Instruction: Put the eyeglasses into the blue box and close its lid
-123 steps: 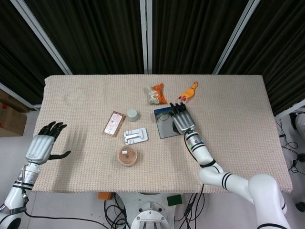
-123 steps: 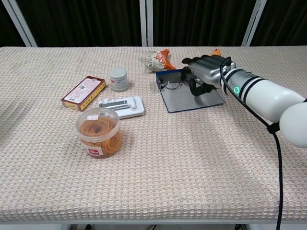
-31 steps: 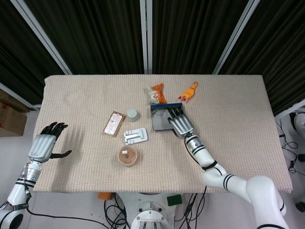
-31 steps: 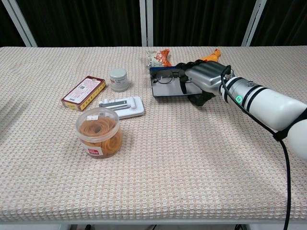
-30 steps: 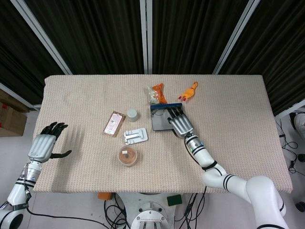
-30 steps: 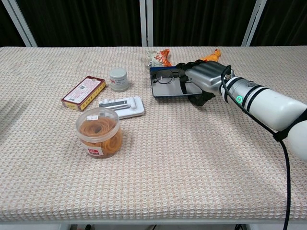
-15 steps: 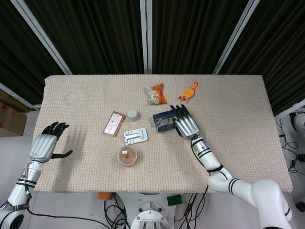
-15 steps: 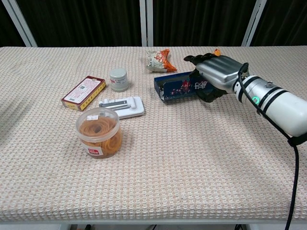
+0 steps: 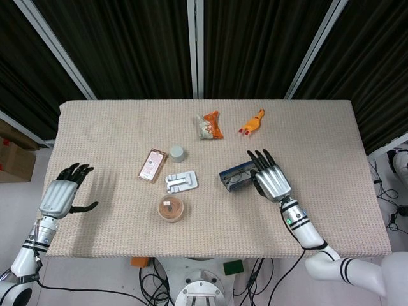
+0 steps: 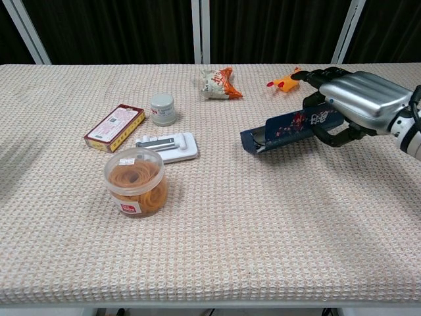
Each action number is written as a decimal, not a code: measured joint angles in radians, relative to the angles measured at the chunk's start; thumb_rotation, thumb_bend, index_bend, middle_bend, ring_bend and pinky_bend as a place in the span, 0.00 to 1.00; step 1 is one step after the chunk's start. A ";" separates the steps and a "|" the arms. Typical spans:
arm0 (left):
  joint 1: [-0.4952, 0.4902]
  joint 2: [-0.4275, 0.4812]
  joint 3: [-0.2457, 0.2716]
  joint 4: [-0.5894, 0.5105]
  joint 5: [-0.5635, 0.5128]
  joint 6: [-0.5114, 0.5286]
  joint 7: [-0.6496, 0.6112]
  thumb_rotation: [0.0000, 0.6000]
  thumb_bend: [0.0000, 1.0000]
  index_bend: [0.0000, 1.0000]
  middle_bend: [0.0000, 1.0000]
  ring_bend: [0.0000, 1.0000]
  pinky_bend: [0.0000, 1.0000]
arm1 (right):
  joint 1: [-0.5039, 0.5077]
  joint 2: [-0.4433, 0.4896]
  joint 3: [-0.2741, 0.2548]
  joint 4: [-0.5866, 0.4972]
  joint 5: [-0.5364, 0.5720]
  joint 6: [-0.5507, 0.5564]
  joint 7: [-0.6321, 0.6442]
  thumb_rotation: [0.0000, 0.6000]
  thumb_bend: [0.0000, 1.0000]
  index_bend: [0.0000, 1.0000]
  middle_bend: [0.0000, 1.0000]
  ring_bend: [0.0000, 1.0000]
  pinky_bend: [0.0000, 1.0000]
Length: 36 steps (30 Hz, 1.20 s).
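Even overhead light is brightening the tabletop (image 9: 319, 127) in both views, casting soft, short shadows beside the things. The dark backdrop is staying unlit. Focus is holding sharp, without glare or blur.

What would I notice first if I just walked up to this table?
Probably the shiny right robot hand holding the blue box tilted above the table, on the right side. Next, the jar of orange rubber bands near the front left. The left robot hand waits open, over the table's left edge.
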 measured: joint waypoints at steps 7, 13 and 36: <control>-0.003 0.001 -0.001 0.004 -0.006 -0.010 -0.002 0.73 0.13 0.14 0.10 0.05 0.16 | -0.007 -0.019 0.002 0.039 -0.020 0.011 -0.021 1.00 0.52 0.86 0.04 0.00 0.00; -0.005 0.001 -0.003 0.010 -0.014 -0.020 -0.005 0.72 0.13 0.14 0.10 0.05 0.16 | 0.001 -0.089 0.009 0.151 -0.038 0.004 0.023 1.00 0.52 0.84 0.04 0.00 0.00; -0.015 0.008 -0.007 0.012 -0.026 -0.040 -0.005 0.72 0.13 0.15 0.10 0.05 0.16 | 0.015 -0.297 0.033 0.513 -0.113 0.065 0.266 1.00 0.46 0.00 0.00 0.00 0.00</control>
